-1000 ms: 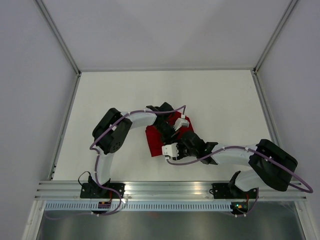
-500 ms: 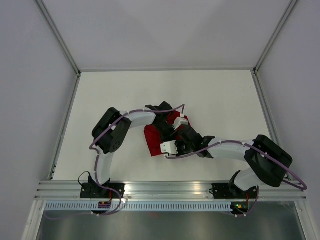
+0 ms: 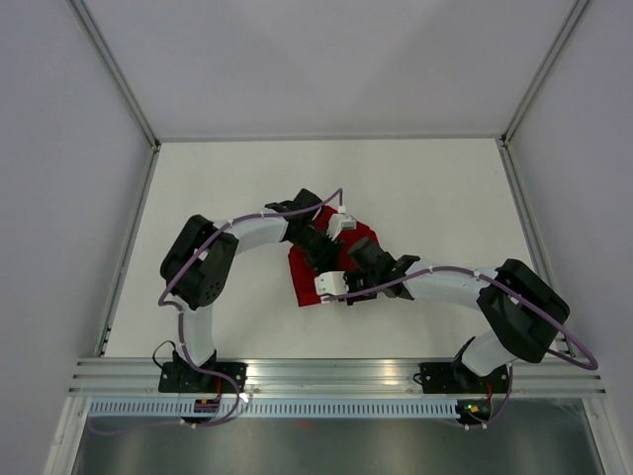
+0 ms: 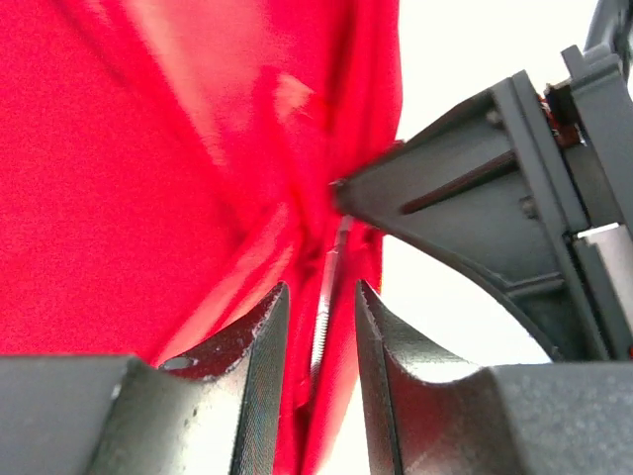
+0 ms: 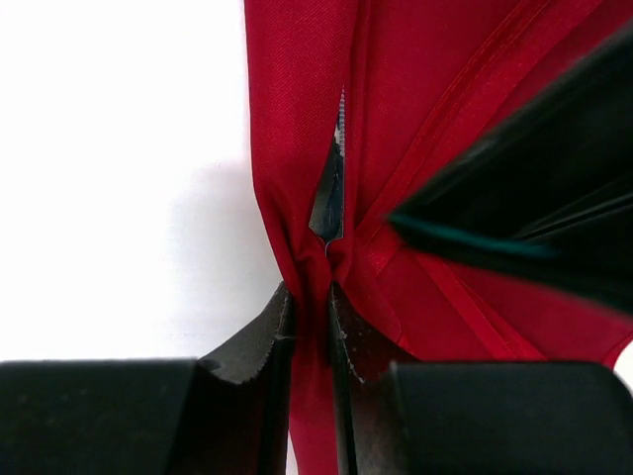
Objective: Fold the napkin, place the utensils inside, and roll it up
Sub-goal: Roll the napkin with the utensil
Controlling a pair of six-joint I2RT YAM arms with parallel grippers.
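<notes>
Red cloth fills both wrist views: the deep-red fabric napkin [image 4: 148, 178] lies bunched at the middle of the white table [image 3: 425, 198], mostly hidden from above by the two wrists. The left gripper [image 4: 316, 302] has its fingers parted above a raised ridge of cloth, where a thin silvery edge [image 4: 329, 259] shows, too slight to identify. The right gripper [image 5: 309, 297] pinches a gathered fold tightly. Pale grey walls [image 3: 59, 198] enclose the table; an aluminium rail [image 3: 326, 371] runs along its near edge.

Both arms bend inward, grippers nearly tip to tip.
Only the right gripper [image 5: 309, 299] pinches the napkin [image 5: 297, 99] between narrowed fingers.
</notes>
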